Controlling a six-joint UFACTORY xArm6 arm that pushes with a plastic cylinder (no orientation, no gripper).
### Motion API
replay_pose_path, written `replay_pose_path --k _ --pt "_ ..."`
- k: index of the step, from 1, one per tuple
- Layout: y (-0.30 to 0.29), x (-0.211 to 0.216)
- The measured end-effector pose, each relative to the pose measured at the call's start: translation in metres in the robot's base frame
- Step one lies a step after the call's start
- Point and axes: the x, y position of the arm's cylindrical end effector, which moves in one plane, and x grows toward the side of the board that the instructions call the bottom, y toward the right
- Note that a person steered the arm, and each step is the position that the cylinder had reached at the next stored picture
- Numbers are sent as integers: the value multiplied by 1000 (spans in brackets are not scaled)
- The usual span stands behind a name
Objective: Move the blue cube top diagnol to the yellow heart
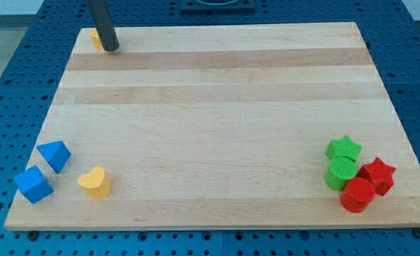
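Observation:
The blue cube [33, 184] sits near the board's bottom-left corner. A blue triangular block [55, 155] lies just above and to its right. The yellow heart [95, 182] lies to the right of the cube, a short gap apart. My tip [111, 48] rests at the board's top-left, far from these blocks. It touches or stands right beside a yellow block [96, 38] that the rod partly hides; its shape cannot be made out.
At the bottom right a cluster holds a green star [344, 148], a green cylinder [341, 171], a red star [378, 175] and a red cylinder [357, 195]. The wooden board [217, 121] lies on a blue perforated table.

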Motion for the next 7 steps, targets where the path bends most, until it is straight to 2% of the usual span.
replay_pose_path --k 2,3,4,5,6,7 --pt "-6 -1" --pt "10 9" --pt "42 44" --pt "40 65" --pt "11 65" --pt "-54 87"
